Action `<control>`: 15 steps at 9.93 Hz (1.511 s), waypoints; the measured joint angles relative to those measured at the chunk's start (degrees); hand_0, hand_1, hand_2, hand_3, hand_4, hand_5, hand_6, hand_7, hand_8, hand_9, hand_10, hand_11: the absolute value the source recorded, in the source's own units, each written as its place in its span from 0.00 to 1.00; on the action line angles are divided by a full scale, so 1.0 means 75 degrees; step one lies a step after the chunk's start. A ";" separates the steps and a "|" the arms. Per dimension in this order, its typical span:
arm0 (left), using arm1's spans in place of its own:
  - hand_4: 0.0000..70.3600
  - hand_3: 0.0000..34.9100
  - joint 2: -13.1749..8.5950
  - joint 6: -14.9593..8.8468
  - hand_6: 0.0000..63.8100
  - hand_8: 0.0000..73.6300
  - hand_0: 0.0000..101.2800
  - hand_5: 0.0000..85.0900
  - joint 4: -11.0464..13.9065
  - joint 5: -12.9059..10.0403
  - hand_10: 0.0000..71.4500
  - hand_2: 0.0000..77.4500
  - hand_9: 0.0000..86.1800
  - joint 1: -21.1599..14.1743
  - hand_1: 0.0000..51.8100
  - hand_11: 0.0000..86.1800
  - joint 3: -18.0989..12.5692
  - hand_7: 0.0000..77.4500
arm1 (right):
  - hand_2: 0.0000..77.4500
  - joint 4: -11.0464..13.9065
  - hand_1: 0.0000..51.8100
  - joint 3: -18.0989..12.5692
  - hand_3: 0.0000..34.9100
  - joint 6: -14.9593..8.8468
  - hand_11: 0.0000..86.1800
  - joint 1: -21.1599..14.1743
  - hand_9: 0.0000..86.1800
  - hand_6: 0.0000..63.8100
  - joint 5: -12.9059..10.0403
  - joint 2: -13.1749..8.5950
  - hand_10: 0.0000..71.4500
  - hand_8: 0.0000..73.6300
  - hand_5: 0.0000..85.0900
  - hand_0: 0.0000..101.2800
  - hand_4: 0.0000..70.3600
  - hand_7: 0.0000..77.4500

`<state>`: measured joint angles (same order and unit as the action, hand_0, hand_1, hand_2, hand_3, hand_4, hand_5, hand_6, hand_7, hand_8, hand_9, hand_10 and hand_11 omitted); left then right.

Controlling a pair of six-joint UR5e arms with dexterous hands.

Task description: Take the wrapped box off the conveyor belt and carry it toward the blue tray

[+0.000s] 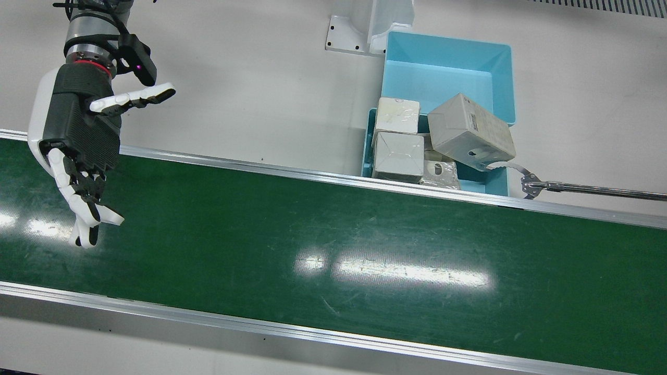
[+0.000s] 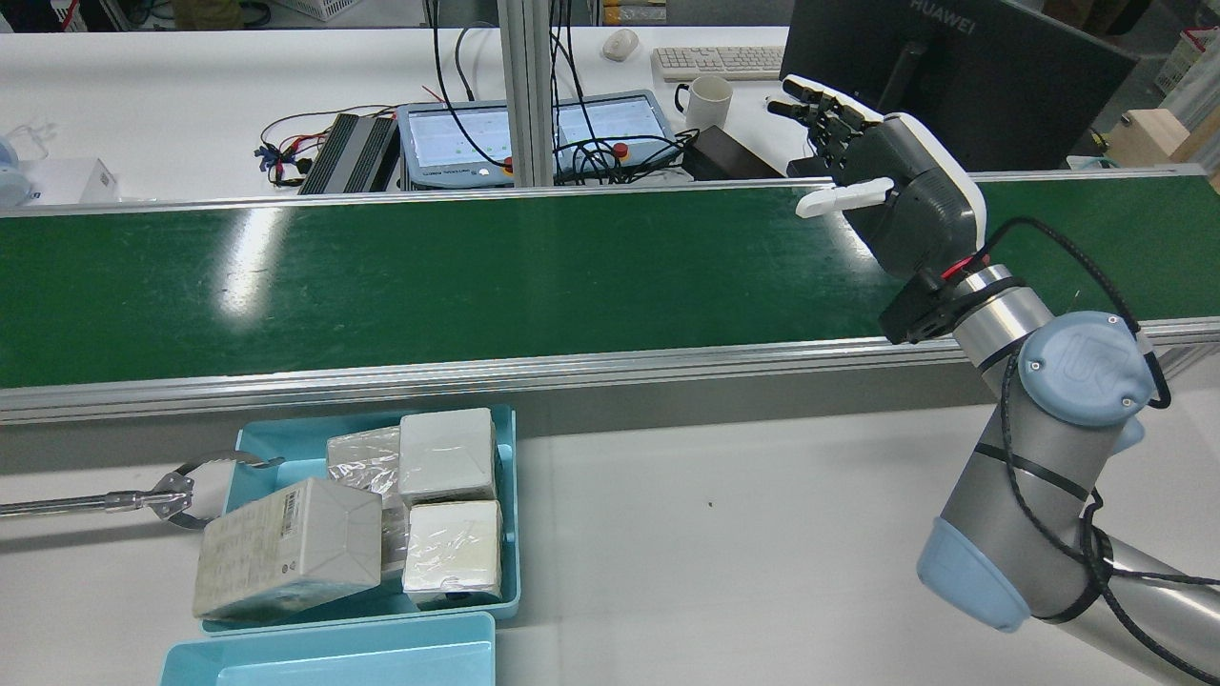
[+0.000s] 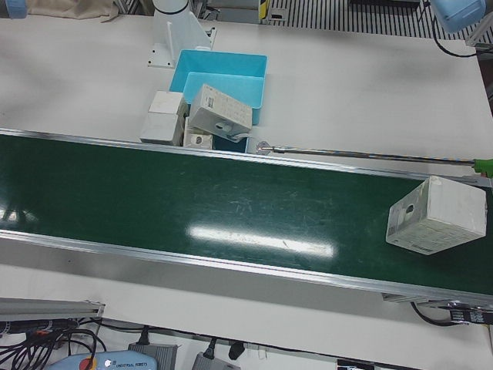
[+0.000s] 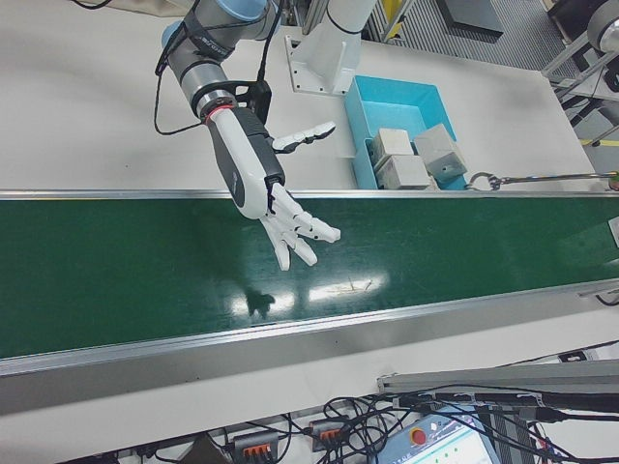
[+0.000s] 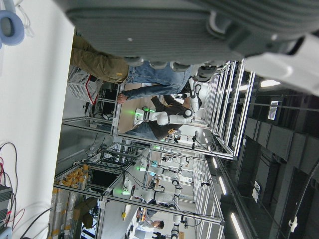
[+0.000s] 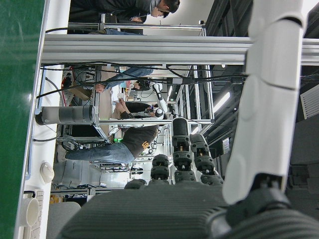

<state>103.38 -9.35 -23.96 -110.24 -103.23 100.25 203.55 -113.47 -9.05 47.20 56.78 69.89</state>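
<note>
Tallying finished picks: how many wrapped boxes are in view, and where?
5: four pale wrapped boxes in the blue plastic tray; one on the green conveyor belt at. More may hide underneath.

White bench w/ monitor, keyboard, mug.

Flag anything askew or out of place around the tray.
The large grey box sits tilted atop the other boxes, overhanging the blue tray's edge. A hooked metal rod reaches in beside it. Whether they touch is unclear.
</note>
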 joint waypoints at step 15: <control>0.00 0.00 0.0000 0.0000 0.01 0.01 0.00 0.01 0.0000 0.0000 0.01 0.01 0.00 0.0000 0.00 0.01 0.0000 0.01 | 0.07 0.0000 0.23 -0.0049 0.00 0.0021 0.02 -0.0001 0.11 0.16 0.0000 -0.0013 0.00 0.10 0.12 0.47 0.21 0.28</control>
<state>103.37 -9.35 -23.96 -110.24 -103.23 100.25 203.56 -113.84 -8.89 47.20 56.78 69.79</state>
